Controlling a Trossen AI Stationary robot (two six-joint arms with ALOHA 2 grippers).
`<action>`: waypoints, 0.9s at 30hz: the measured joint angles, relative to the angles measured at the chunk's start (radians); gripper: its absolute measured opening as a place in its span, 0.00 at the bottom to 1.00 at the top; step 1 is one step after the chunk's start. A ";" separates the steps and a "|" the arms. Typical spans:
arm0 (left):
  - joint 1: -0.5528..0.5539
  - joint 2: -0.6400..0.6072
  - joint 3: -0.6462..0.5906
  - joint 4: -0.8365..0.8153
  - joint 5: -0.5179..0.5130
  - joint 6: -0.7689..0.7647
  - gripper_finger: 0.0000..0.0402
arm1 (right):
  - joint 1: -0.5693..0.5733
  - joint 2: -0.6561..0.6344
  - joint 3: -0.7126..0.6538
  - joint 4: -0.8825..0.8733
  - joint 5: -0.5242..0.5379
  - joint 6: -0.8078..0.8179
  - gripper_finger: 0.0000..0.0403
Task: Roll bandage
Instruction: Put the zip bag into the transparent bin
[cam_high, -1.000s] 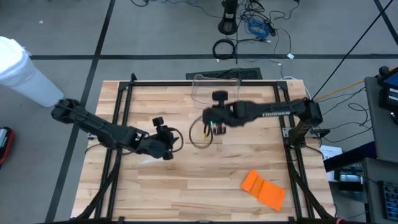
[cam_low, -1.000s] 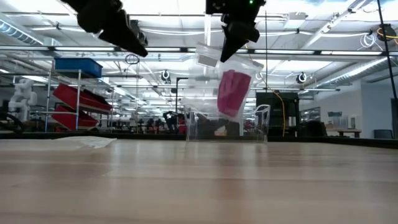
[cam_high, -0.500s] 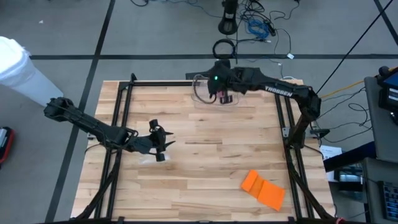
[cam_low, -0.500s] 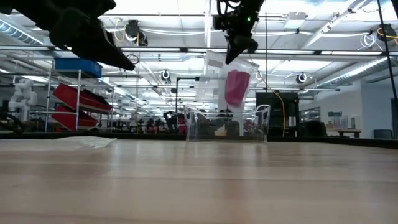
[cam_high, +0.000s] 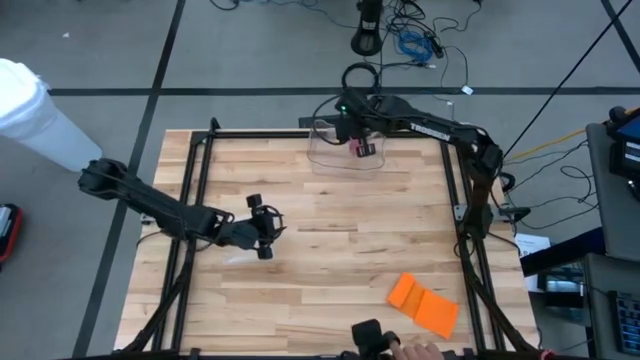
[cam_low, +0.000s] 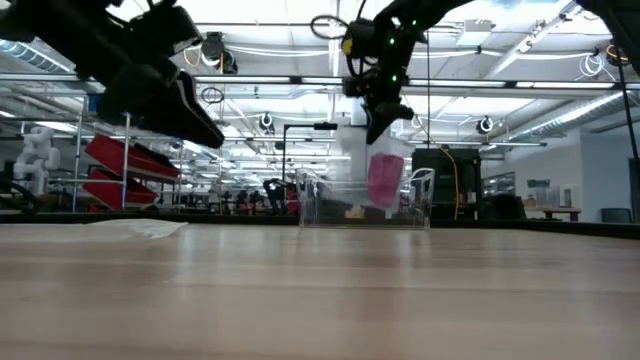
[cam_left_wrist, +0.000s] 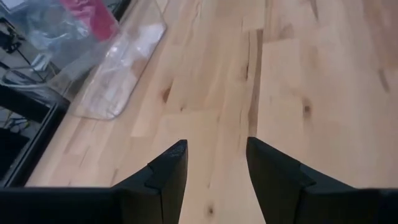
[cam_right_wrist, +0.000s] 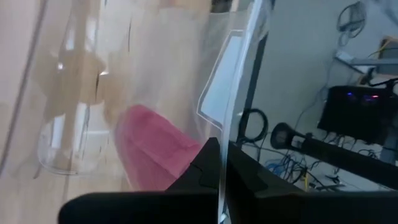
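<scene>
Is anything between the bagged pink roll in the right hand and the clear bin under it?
Nothing visible. The right hand grips the top of the clear bag, and the pink roll hangs directly over the open-topped clear bin at the table's far edge. The left hand waits open, well away over mid-table.

- Clear bin (cam_high: 345, 150) sat at the table's (cam_high: 330, 290) far edge, about centre.
- Right gripper (cam_high: 357, 142) hung over the bin, pinching a plastic bag (cam_low: 375, 160) by its top; bag dangled into the bin with the bandage (cam_low: 385, 180) inside it.
- Left gripper (cam_high: 268, 232) hovered above the table left of centre, well apart from the bin, nothing between its fingers.
- Folded sheet (cam_high: 424, 304) lay near the front right corner.
</scene>
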 joint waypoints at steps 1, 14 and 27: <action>0.005 0.013 0.000 0.003 0.000 0.000 0.42 | -0.005 0.014 0.000 0.000 0.000 -0.005 0.00; 0.050 0.102 0.000 0.021 -0.003 -0.059 0.42 | -0.061 0.151 -0.001 0.063 0.007 -0.127 0.00; 0.050 0.102 0.000 0.021 -0.005 -0.061 0.42 | -0.069 0.157 0.052 0.102 0.047 0.030 0.20</action>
